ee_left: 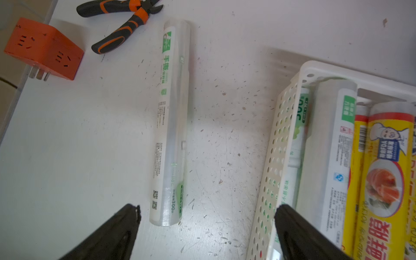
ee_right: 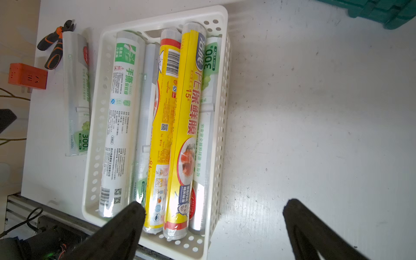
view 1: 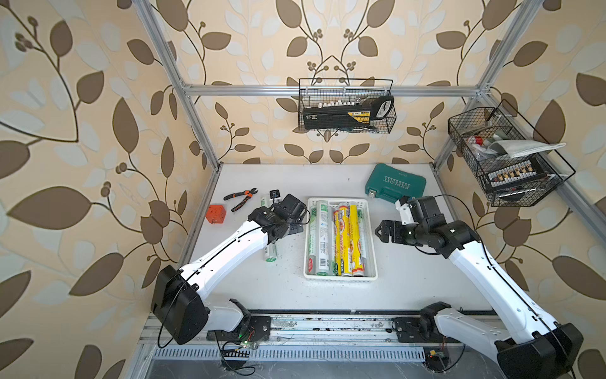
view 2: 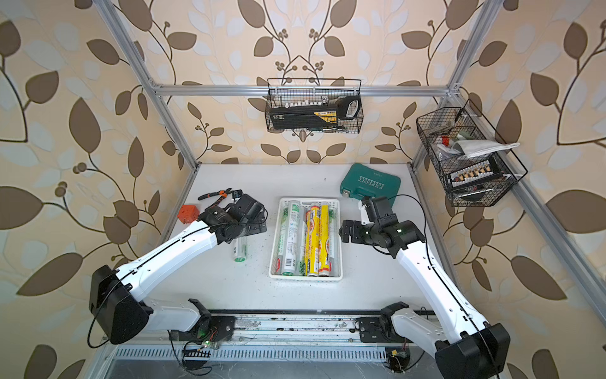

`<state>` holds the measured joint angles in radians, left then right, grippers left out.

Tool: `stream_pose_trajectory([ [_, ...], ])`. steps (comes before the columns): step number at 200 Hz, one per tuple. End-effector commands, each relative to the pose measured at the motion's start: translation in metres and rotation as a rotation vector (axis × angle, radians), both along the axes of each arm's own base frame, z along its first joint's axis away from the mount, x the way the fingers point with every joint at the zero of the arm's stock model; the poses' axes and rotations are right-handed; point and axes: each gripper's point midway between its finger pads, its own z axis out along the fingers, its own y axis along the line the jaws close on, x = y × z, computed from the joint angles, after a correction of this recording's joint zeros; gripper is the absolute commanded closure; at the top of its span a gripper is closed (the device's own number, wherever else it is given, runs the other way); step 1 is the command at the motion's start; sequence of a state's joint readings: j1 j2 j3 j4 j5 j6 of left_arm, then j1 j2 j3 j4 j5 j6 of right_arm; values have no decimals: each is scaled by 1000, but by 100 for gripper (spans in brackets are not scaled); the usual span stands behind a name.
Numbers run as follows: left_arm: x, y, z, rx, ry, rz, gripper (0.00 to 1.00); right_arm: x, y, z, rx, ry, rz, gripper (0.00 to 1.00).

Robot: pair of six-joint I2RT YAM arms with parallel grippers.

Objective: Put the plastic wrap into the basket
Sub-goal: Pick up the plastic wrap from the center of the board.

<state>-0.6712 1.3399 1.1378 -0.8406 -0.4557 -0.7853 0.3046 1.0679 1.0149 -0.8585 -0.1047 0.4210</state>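
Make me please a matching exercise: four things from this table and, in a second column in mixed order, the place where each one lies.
1 yellow roll
2 loose white roll
3 teal case
4 orange plug cube

A at the left edge of the table, by the pliers
B inside the basket
C at the back of the table, right side
D on the table, just left of the basket

Pairs: 1-B, 2-D, 3-C, 4-A

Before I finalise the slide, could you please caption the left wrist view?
Open left gripper over a plastic wrap roll lying on the table beside the white basket.
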Motion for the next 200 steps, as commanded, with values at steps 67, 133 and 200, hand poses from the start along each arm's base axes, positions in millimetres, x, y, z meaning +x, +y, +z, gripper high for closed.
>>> stream_pose_trajectory([
  [67,11,49,-56,-34,74,135,1,-4,-1,5,0,-1,9,1],
  [133,34,62,-97,-51,140,137,1,-7,-1,0,2,16,14,1],
  [200,54,73,-119,-83,159,110,6,-8,0,-5,0,30,16,1],
])
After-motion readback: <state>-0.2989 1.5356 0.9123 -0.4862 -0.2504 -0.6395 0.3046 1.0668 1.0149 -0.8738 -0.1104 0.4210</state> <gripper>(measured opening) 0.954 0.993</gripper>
